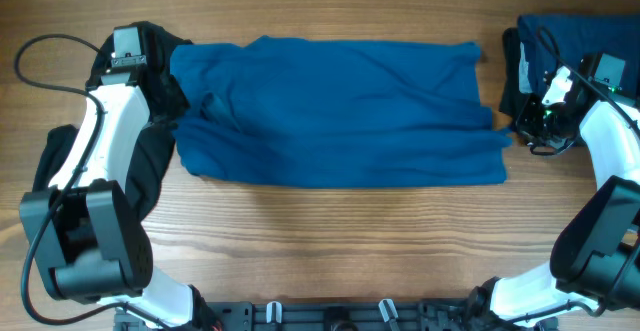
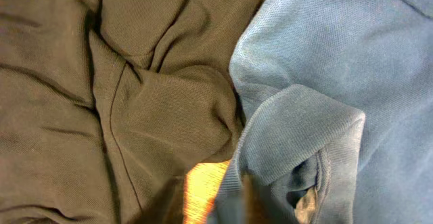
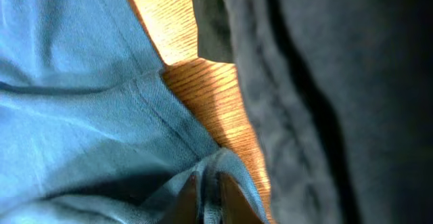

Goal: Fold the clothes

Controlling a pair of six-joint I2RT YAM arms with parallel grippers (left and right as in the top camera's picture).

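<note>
The medium-blue shirt (image 1: 340, 111) lies spread as a wide band across the middle of the table. My left gripper (image 1: 172, 103) is at its left edge; in the left wrist view its fingers (image 2: 276, 204) are slightly open at a rolled fold of the blue shirt (image 2: 338, 68). My right gripper (image 1: 518, 131) is at the shirt's right edge; in the right wrist view its fingers (image 3: 213, 200) pinch a ridge of the blue shirt (image 3: 81, 116). A black garment (image 1: 150, 171) lies under my left arm, seen up close in the left wrist view (image 2: 101, 82).
A dark blue garment (image 1: 550, 36) lies at the far right back, beside my right arm, and it fills the right of the right wrist view (image 3: 325, 102). Bare wooden table (image 1: 330, 241) lies in front of the shirt. A black cable (image 1: 45, 61) loops at far left.
</note>
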